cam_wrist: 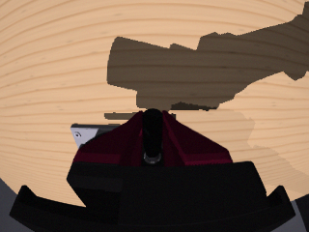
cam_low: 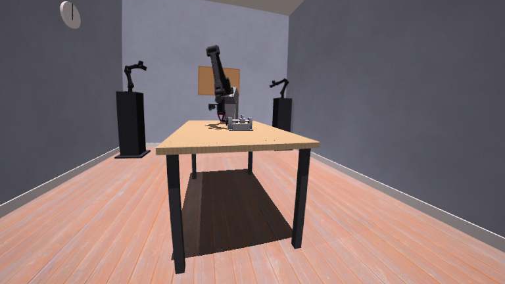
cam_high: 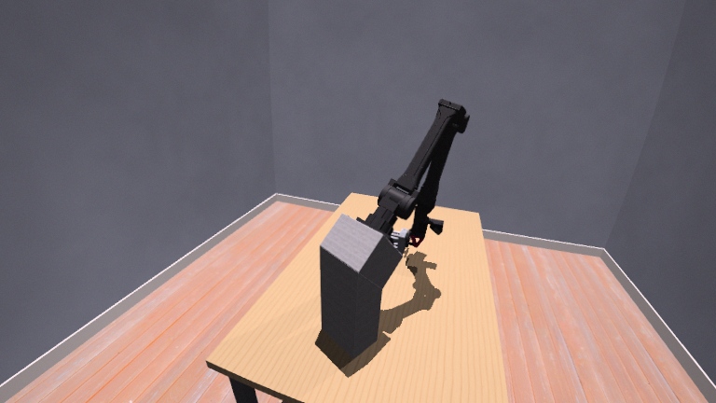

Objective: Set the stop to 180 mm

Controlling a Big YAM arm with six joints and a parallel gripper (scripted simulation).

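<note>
I'm watching the gripper (cam_wrist: 153, 130) pinching the handwheel (cam_wrist: 153, 138), dark red fingers closing around it; the stop fixture (cam_low: 240, 123) is sitting on the table (cam_low: 193, 143).

Handwheel (cam_wrist: 153, 134) dark, between fingers.

light: even, dim walls | shadows: hard, arm's on table (cam_high: 454, 335) | wrist view: edges curved, soft
</note>
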